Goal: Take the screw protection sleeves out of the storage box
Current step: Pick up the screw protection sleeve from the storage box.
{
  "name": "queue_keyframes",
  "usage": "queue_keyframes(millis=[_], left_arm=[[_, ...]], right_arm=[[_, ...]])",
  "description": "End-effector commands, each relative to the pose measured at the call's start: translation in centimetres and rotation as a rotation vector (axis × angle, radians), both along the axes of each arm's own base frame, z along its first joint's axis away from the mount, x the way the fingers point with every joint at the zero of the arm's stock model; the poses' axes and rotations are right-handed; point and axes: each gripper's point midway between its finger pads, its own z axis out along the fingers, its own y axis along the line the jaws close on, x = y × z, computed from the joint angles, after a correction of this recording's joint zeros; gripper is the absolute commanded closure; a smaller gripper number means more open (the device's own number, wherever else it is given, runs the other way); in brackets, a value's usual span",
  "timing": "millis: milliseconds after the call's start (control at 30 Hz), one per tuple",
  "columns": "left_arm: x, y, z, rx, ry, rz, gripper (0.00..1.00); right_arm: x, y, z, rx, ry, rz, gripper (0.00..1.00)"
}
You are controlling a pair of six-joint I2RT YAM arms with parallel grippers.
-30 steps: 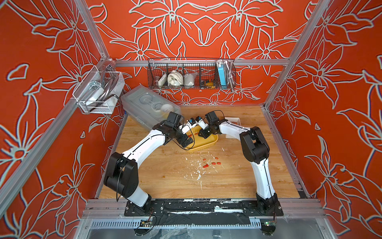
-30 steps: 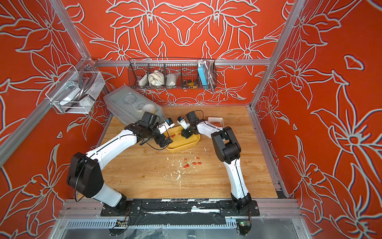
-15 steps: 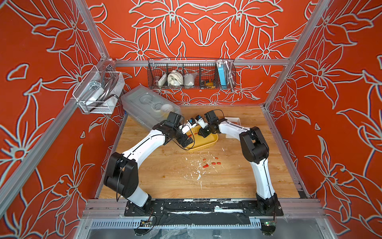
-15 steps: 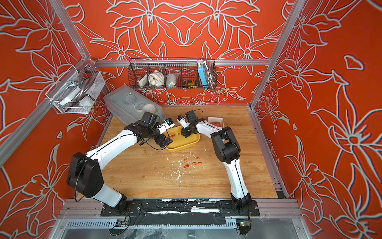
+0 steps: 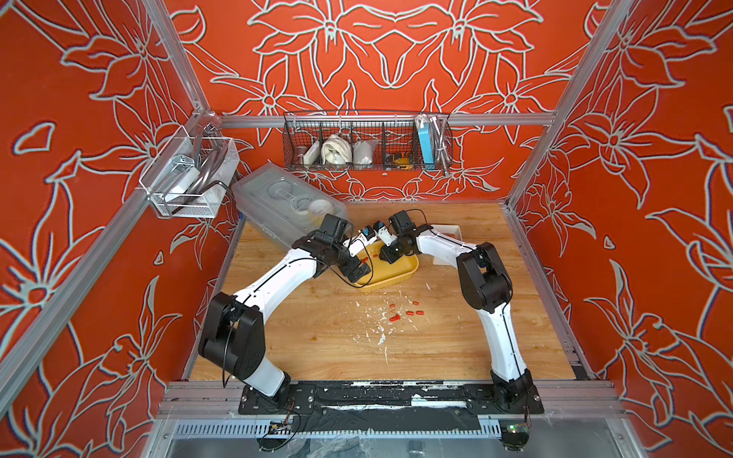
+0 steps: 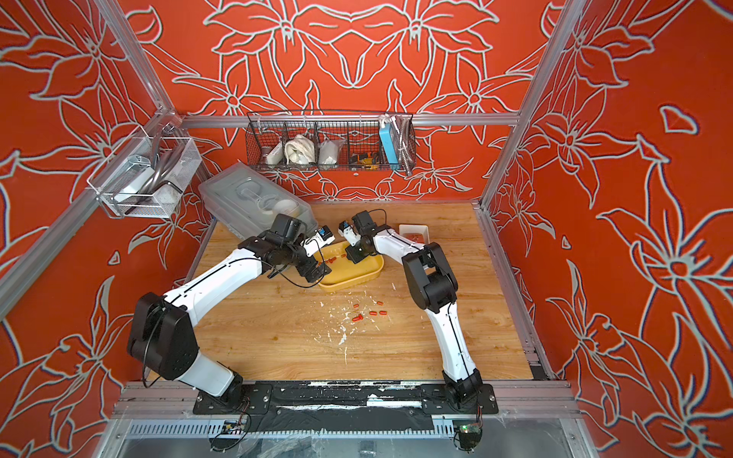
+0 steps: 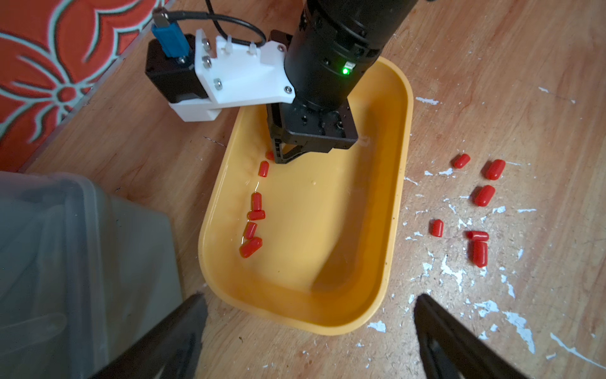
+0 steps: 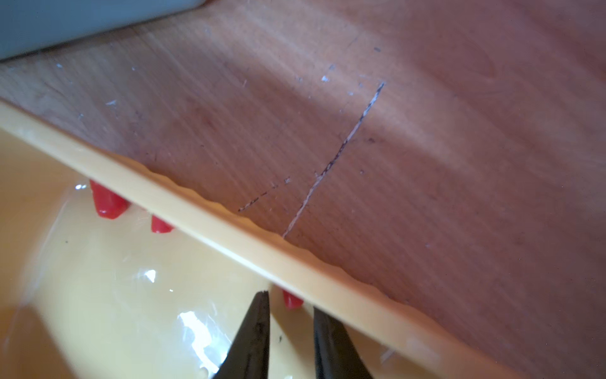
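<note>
We see a wooden table with white flecks on it, shut in by red walls painted with big white flowers. A wire basket hangs on the back wall, and a clear lidded box sits in the far corner. The yellow storage box lies on the table between the two arms. In both top views the screw protection sleeves are only tiny red dots, some in the box and some on the wood in front of it. The left wrist view shows them better: a row lies along one long wall of the box, and six more lie just outside. It also shows the left gripper, jaws wide apart and holding nothing. The right wrist view shows the right gripper close up, low in the box, jaws a little apart, with one sleeve right at the tips. We cannot tell if they touch it. A top view shows a small white bin with red bits inside.
</note>
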Motion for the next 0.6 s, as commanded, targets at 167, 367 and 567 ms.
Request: queue_keyframes(millis=[167,367,567], left_arm=[[-0.5,0.0,1.0,-0.003,-0.034,-0.014,0.02],[-0.5,0.0,1.1,-0.001,-0.040,-0.014,0.02],[-0.4,0.0,1.3,-0.004,-0.041,-0.011,0.02]], right_arm=[[-0.2,0.2,-1.7,-0.054,0.060,0.001,0.82],[-0.7,0.3,-1.4,-0.034,0.054,0.023,0.93],[-0.4,0.0,1.9,-0.008,-0.021,0.045,1.00]])
